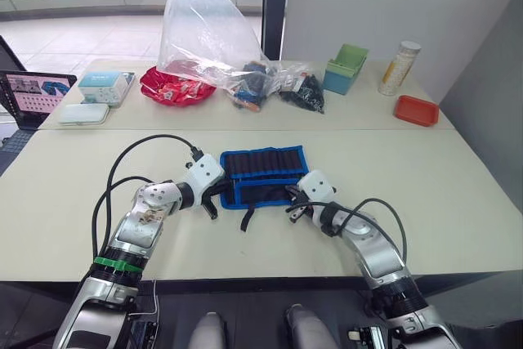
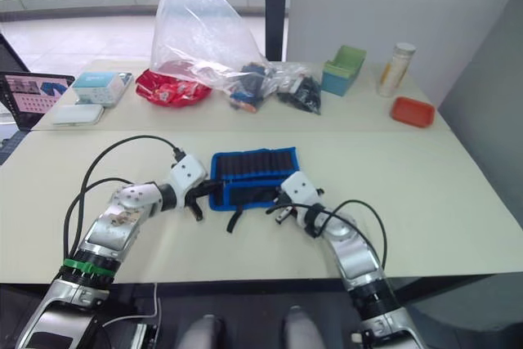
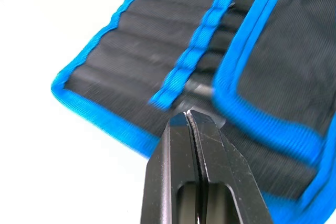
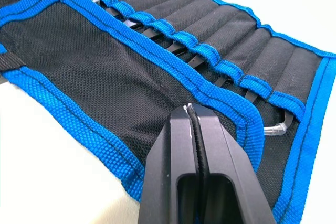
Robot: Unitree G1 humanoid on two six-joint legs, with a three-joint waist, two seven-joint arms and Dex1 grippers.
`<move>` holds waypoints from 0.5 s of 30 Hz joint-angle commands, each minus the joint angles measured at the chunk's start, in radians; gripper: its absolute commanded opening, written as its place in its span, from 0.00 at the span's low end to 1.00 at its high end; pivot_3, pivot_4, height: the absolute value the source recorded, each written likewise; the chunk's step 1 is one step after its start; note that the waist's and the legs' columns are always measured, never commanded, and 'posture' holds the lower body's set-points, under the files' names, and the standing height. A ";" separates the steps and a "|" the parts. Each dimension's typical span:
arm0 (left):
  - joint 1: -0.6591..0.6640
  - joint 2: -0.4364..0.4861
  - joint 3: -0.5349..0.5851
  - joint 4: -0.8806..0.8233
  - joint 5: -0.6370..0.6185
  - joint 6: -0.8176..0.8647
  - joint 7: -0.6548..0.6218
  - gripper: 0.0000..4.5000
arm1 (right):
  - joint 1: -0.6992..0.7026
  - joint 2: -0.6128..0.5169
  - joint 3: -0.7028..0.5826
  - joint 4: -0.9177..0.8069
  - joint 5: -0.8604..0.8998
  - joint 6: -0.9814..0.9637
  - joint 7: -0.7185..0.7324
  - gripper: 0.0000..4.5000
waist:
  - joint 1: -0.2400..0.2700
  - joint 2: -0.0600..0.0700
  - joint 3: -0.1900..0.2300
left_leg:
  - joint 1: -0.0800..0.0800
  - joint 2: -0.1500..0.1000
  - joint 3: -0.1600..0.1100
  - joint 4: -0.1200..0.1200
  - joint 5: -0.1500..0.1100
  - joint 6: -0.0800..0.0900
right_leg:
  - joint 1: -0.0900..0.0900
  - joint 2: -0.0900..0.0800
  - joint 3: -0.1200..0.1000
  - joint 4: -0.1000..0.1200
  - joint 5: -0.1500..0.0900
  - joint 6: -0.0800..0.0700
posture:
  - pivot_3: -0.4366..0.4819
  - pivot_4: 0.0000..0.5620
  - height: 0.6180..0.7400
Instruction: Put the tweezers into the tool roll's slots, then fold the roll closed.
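Note:
The tool roll (image 1: 263, 171) lies unrolled on the near table, dark fabric with a bright blue border; its black strap (image 1: 248, 217) trails toward the front edge. A lower flap (image 4: 105, 72) is folded up over the slots. Slim black tweezers (image 4: 181, 51) sit in the slots, mostly hidden under that flap. My left gripper (image 1: 214, 200) is shut at the roll's left end, fingertips (image 3: 181, 121) at the flap's corner. At the roll's right end my right gripper (image 1: 292, 203) is also shut, fingertips (image 4: 181, 115) resting on the flap's blue edge. Whether fabric is pinched does not show.
On the far table stand a clear plastic bag (image 1: 204, 30), red packets (image 1: 172, 87), a green box (image 1: 345, 69), a canister (image 1: 399, 67), a red tray (image 1: 417, 109), white boxes (image 1: 106, 87) and a laptop (image 1: 33, 94).

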 commanded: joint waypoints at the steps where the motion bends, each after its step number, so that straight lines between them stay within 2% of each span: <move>1: 0.000 -0.017 0.027 -0.017 -0.036 -0.041 -0.012 0.00 | 0.009 0.005 -0.042 -0.020 0.042 -0.016 0.013 0.01 | 0.001 0.000 0.000 | 0.000 0.000 0.000 0.000 0.000 0.000 | 0.000 0.000 0.000 0.000 0.000 0.000 | 0.48 0.27 0.95; 5: 0.007 -0.016 0.088 -0.036 -0.097 -0.056 -0.025 0.00 | 0.011 0.025 -0.087 -0.145 0.186 0.014 0.095 0.01 | 0.000 0.000 0.000 | -0.001 0.000 0.000 -0.001 0.000 0.000 | -0.002 0.000 0.000 0.000 0.000 0.000 | 0.48 0.27 0.95; 8: 0.018 0.008 0.159 -0.059 -0.205 -0.020 -0.098 0.00 | 0.011 0.003 -0.143 -0.236 0.291 0.095 0.139 0.01 | -0.006 0.000 0.000 | -0.002 0.000 0.000 -0.004 0.000 0.000 | -0.003 0.000 0.000 0.000 0.000 0.000 | 0.48 0.27 0.95; 10: 0.027 0.029 0.200 -0.070 -0.264 0.000 -0.143 0.12 | 0.010 -0.033 -0.182 -0.274 0.355 0.166 0.170 0.00 | -0.004 0.000 0.000 | -0.002 0.000 0.000 -0.005 0.000 0.000 | -0.003 0.000 0.000 0.000 0.000 0.000 | 0.48 0.27 0.95; 13: 0.058 0.102 0.245 -0.103 -0.339 0.035 -0.242 0.33 | 0.009 -0.130 -0.235 -0.316 0.440 0.294 0.227 0.18 | -0.002 0.001 0.000 | -0.002 0.000 0.000 -0.005 0.000 0.000 | -0.003 0.000 0.000 -0.001 0.000 0.000 | 0.48 0.27 0.95; 15: 0.082 0.145 0.273 -0.120 -0.377 0.046 -0.290 0.48 | 0.010 -0.197 -0.252 -0.338 0.489 0.393 0.254 0.35 | -0.002 0.001 0.001 | -0.002 0.000 0.000 -0.005 0.000 0.000 | -0.003 0.000 0.000 -0.001 0.000 0.000 | 0.48 0.27 0.95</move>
